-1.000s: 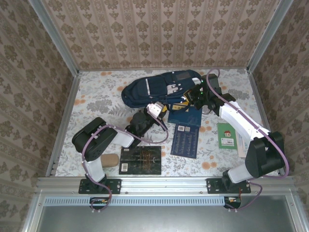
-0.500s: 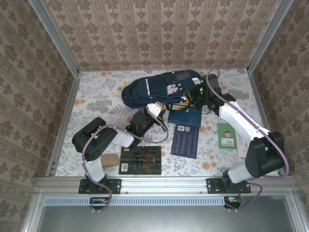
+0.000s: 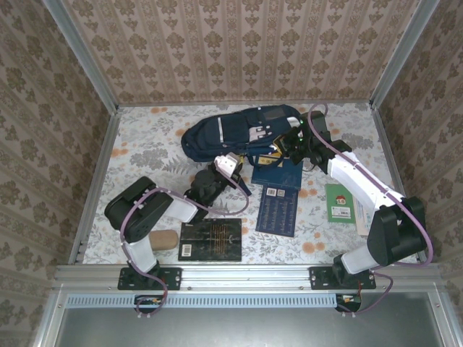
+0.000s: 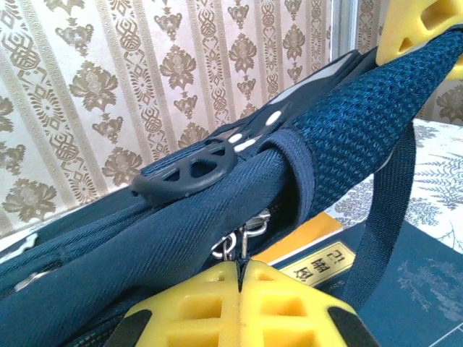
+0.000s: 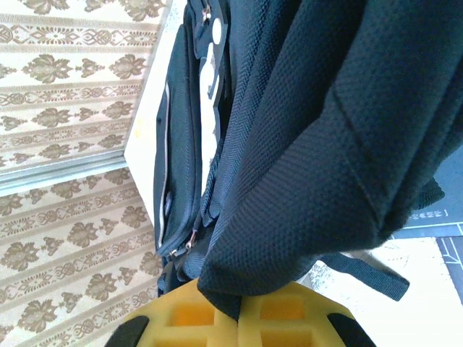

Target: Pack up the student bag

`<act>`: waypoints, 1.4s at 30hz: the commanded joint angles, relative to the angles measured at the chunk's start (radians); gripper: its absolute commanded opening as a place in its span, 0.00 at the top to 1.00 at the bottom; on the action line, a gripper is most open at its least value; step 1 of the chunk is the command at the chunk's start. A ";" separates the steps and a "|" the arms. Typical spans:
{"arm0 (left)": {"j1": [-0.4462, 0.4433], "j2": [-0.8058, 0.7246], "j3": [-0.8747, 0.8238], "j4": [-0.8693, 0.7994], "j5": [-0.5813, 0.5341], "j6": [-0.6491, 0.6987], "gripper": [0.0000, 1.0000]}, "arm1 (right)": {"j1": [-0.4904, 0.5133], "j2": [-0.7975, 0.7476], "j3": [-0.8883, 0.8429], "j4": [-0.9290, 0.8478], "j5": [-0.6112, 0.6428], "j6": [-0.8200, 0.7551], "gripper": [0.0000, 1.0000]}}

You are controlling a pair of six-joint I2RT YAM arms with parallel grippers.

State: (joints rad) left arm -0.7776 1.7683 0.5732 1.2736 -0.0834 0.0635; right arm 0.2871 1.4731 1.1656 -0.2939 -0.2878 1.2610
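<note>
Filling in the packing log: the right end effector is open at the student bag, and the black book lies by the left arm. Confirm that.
One thing is wrong: the right end effector is not open. The right wrist view shows its jaws shut on the mesh fabric of the student bag. The black book does lie by the left arm.

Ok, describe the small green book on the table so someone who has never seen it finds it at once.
Find the large navy-blue fabric backpack at the far middle of the floral-patterned table. Come toward the near right, beside the white right arm, where the small green book lies flat. It is the only green item; the neighbouring dark-blue patterned book and black book are larger.
</note>
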 commanded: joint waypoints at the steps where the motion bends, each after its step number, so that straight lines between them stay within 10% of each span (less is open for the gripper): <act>1: 0.059 -0.053 -0.052 0.016 -0.139 -0.035 1.00 | -0.009 -0.050 0.005 0.016 -0.049 0.014 1.00; 31: -0.150 0.043 0.147 -0.099 0.087 -0.039 1.00 | -0.009 -0.044 -0.014 0.033 -0.059 0.015 1.00; 35: -0.140 0.000 0.105 -0.094 0.033 -0.048 0.63 | -0.009 -0.048 -0.017 0.033 -0.054 0.015 1.00; 42: -0.109 -0.112 -0.034 -0.101 -0.048 -0.063 0.52 | -0.010 -0.030 0.007 0.043 -0.062 0.016 1.00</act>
State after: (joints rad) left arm -0.9001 1.7111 0.5838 1.1515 -0.0887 0.0216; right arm 0.2657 1.4712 1.1484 -0.2916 -0.2710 1.2606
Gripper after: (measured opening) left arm 0.472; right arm 0.071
